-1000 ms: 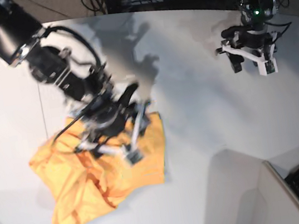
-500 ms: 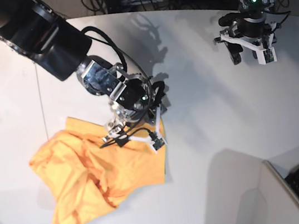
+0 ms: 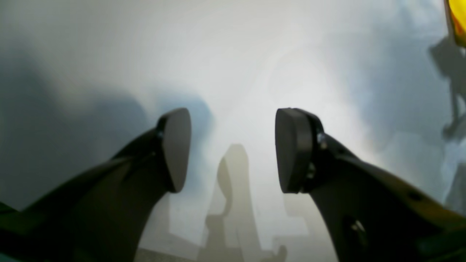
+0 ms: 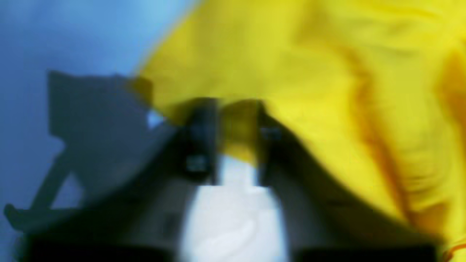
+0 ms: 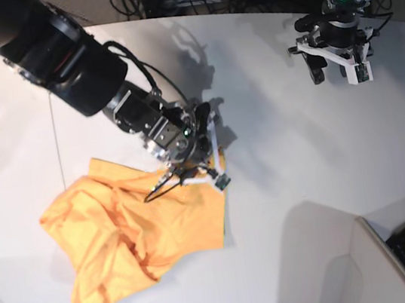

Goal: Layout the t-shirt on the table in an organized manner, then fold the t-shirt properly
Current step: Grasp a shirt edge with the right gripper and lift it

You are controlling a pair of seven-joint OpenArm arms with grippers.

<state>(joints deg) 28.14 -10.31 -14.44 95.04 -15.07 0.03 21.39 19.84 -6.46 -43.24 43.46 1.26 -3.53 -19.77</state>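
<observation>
Clearly the right jaws (image 4: 236,145) are pinched nearly together on the t-shirt (image 5: 135,234), with a fold of its yellow-orange cloth caught between the two dark fingers (image 4: 198,138). In the right wrist view the fabric fills the upper right and drapes over the fingertips, and only a narrow strip of it shows in the gap; the pale bench (image 4: 233,225) lies below. That view is blurred, so how deep the cloth sits in the grip cannot be told.

From the base view, the shirt lies crumpled on the bench (image 5: 287,154), toward the lower left, and the right jaws (image 5: 209,167) meet it at its upper right edge, close to the corner.

The left jaws (image 3: 233,149) stand well apart with nothing between the rounded pads (image 3: 176,149), only bare bench (image 3: 233,72) beneath. A sliver of the shirt (image 3: 459,20) shows at the top right corner of that view, far from the pads. In the base view the left jaws (image 5: 337,69) hang at the upper right, well apart from the shirt.
</observation>
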